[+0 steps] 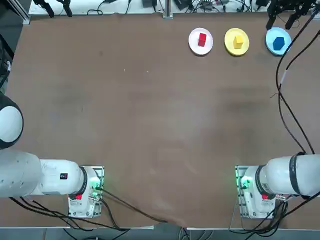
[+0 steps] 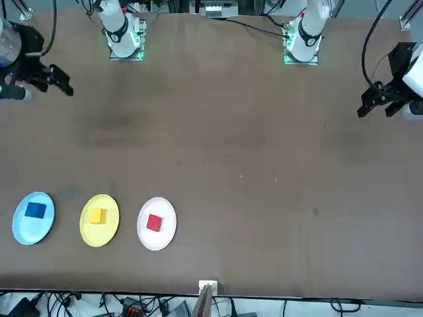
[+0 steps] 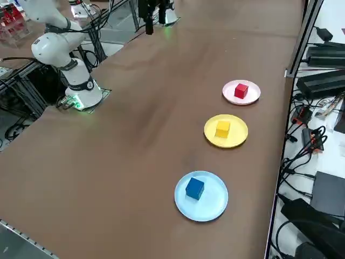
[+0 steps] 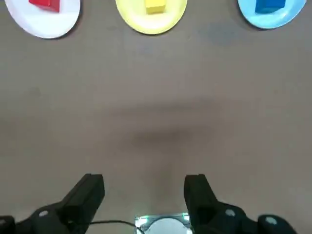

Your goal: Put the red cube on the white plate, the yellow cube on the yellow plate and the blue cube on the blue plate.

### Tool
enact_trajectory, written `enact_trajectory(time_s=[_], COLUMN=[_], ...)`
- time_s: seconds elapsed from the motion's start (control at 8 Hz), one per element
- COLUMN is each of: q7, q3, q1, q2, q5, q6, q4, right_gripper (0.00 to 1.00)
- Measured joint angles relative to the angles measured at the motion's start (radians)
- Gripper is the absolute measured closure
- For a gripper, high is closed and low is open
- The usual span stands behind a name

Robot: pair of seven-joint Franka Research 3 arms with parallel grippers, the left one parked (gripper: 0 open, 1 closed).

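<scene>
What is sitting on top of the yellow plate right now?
The yellow cube sits on the yellow plate, near its middle, with rim showing all around. The patch of plate directly beneath the cube is covered. The right gripper is open and empty, well away.

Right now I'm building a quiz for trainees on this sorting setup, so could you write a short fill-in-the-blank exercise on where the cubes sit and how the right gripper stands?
1. The red cube rests on the ____ plate.
2. The plate between the other two in the row is the ____ one.
3. The blue cube rests on the ____ plate.
4. The right gripper, empty over bare table, has its fingers ____.

Missing words: white; yellow; blue; open
</scene>
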Motion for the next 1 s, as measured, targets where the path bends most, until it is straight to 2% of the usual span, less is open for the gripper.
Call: enact_trajectory(time_s=[0.38, 0.62, 1.0], q7=[-0.001, -0.004, -0.004], q3=[-0.006, -0.037, -0.053], q1=[0.029, 0.080, 0.082], q2=[0.031, 0.057, 0.073], q5=[0.000, 0.000, 0.000], q6=[0.029, 0.029, 0.030], q4=[0.019, 0.052, 0.067], right_gripper=[0.00, 0.00, 0.00])
